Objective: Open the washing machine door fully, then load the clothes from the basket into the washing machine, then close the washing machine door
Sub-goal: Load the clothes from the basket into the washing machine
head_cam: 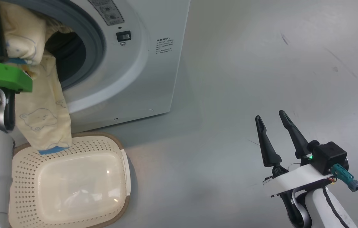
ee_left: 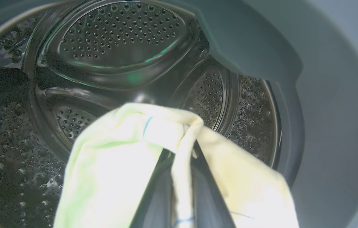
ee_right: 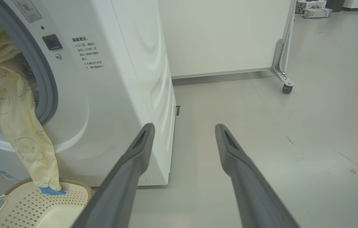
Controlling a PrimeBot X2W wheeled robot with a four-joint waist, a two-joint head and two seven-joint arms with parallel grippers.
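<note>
The white washing machine point(head_cam: 153, 63) stands open at the upper left; its door is out of view. My left gripper point(ee_left: 183, 152) is shut on the cream-yellow clothes point(ee_left: 118, 158) and reaches into the perforated steel drum point(ee_left: 118, 34). One leg of the clothes point(head_cam: 44, 107) hangs out of the grey-ringed porthole point(head_cam: 98, 41), its blue cuff point(head_cam: 53, 149) touching the rim of the basket point(head_cam: 115, 202). The basket's inside looks bare. My right gripper point(head_cam: 272, 115) is open above the floor, well to the right of the machine. In the right wrist view the hanging clothes point(ee_right: 23, 139) reach the basket point(ee_right: 23, 205).
Grey floor point(head_cam: 277, 57) spreads to the right of the machine. In the right wrist view a white panel on a castor point(ee_right: 287, 88) stands behind the machine, with equipment point(ee_right: 312, 6) on the floor far off.
</note>
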